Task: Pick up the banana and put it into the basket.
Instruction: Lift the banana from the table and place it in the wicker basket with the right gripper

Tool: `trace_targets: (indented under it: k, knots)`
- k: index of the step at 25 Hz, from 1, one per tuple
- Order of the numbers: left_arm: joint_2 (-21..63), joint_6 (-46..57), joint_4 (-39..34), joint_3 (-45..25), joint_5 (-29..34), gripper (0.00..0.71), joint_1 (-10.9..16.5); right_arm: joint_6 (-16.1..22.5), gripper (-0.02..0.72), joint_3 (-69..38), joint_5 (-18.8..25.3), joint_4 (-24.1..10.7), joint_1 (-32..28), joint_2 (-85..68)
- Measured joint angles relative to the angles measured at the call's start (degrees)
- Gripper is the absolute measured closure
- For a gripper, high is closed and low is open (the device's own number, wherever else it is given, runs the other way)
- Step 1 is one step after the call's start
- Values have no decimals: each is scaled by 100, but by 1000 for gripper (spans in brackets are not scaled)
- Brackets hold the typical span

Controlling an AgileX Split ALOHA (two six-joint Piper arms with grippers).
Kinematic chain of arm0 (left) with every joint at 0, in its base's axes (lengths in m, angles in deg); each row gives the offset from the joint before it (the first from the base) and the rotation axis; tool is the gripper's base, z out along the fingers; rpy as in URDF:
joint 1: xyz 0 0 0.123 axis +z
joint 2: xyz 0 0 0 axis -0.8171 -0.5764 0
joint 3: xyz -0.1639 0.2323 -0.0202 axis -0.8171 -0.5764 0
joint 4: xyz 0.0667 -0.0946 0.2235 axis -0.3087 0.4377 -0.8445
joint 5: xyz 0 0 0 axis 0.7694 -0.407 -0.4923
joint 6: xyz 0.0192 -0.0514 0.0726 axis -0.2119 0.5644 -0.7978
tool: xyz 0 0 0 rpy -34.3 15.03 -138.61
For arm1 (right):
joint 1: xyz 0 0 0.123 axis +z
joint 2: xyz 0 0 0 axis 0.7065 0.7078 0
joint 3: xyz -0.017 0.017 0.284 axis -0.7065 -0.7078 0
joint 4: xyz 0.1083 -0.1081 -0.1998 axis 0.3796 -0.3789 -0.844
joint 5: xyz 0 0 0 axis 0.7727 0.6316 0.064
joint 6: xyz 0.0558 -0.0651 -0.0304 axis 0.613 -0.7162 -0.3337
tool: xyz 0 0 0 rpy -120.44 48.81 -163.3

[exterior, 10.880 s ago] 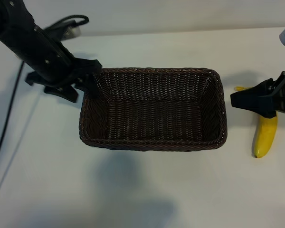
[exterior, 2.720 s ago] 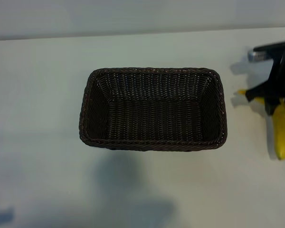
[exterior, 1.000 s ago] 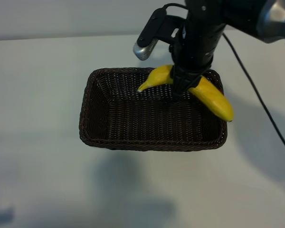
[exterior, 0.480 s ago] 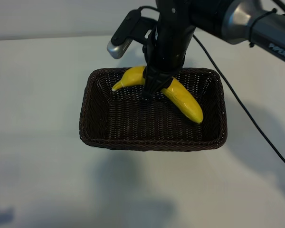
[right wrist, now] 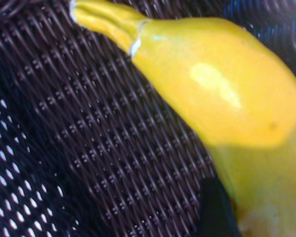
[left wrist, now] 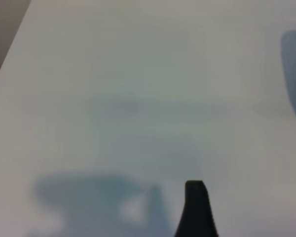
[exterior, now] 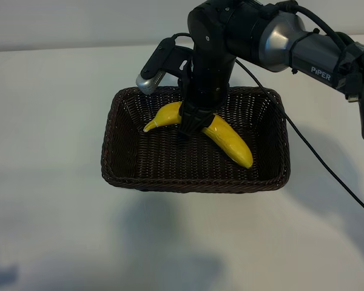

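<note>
The bright yellow banana (exterior: pixel 230 138) hangs slanted inside the dark brown wicker basket (exterior: pixel 194 183), its stem end toward the basket's left. My right gripper (exterior: pixel 191 124) reaches straight down into the basket and is shut on the banana's middle. In the right wrist view the banana (right wrist: pixel 222 98) fills the frame close over the woven basket floor (right wrist: pixel 89 123), with one dark finger (right wrist: pixel 214 210) against it. Whether the banana touches the floor I cannot tell. The left arm is out of the exterior view; only one dark finger (left wrist: pixel 195 210) shows over bare white table, nothing held.
The basket stands mid-table on the white tabletop (exterior: pixel 48 182). The right arm's black cable (exterior: pixel 315 154) trails across the table to the right of the basket. The arm's silver wrist camera (exterior: pixel 150 77) sits just over the basket's far rim.
The right arm carried the banana leftward from the table right of the basket to over its middle and lowered it a little into the basket. The gripper, open before, is now shut on the banana.
</note>
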Motion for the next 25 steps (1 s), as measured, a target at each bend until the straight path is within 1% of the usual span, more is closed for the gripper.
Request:
trace_targets:
  k: [3,8,10,13,15,18,20,22,25]
  knots:
    - [0,0,0,0,0,148,0,-6,269,2,31,0,0,0]
    - [0,0,0,0,0,148,0,-105,265,2,211,-5,0,0]
    - [0,0,0,0,0,148,0,-112,229,2,294,-5,0,0]
    - [0,0,0,0,0,148,0,-112,147,2,405,-5,0,-26]
    - [0,0,0,0,0,148,0,-112,117,2,462,-11,0,-80]
    - [0,0,0,0,0,148,0,-161,116,2,561,-30,0,-198]
    - [0,10,0,0,0,148,0,-164,127,43,666,-122,0,-284]
    - [0,10,0,0,0,148,0,-88,141,158,780,-270,0,-362]
    - [0,10,0,0,0,148,0,169,153,440,994,-480,-63,-429]
